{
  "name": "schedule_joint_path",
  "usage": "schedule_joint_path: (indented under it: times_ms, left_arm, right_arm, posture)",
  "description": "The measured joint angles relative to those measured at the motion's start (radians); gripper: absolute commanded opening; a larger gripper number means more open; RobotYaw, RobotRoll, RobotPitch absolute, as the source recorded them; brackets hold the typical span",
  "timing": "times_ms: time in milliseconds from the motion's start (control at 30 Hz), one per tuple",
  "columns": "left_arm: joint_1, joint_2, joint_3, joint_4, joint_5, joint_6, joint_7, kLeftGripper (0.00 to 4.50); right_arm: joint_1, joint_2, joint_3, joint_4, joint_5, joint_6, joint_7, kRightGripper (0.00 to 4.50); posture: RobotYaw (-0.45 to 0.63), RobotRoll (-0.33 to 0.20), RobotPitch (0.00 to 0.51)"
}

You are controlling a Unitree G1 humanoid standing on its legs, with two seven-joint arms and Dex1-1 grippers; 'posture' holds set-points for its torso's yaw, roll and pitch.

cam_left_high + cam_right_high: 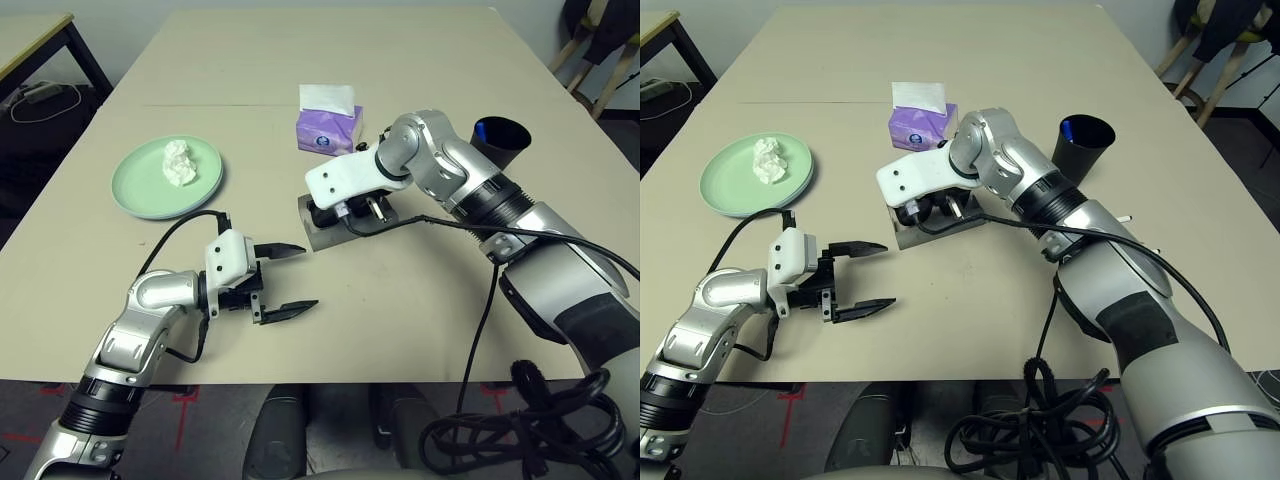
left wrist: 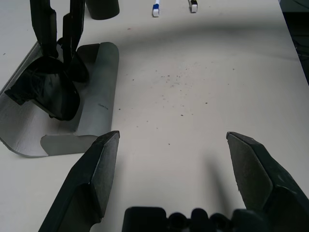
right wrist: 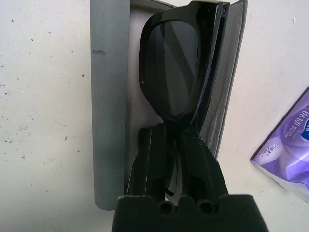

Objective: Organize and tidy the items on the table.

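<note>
Silver forearms with black cuffs, white wrist housings, black jaws, looping black cables.

Dark floor (image 1: pixel 30 170); smaller desk (image 1: pixel 35 35) far left; wooden legs (image 1: pixel 600 70) far right.

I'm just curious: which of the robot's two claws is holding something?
The right gripper, shut on the black sunglasses over the grey case. The left gripper gapes empty.
</note>
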State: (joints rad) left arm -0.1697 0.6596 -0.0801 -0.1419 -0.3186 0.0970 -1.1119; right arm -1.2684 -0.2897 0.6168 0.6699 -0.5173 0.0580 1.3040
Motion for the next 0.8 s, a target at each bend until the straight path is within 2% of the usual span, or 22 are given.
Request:
schedule_joint_path:
  times_ms: [800]
  left_arm:
    - [-0.008, -0.006, 0.000, 0.002, 0.002, -0.005, 0.003, 4.50]
  right_arm:
    - [-0.043, 0.003, 0.000, 0.078, -0.015, -0.055, 0.002, 0.27]
  posture:
    - [0.19, 0.000, 0.136]
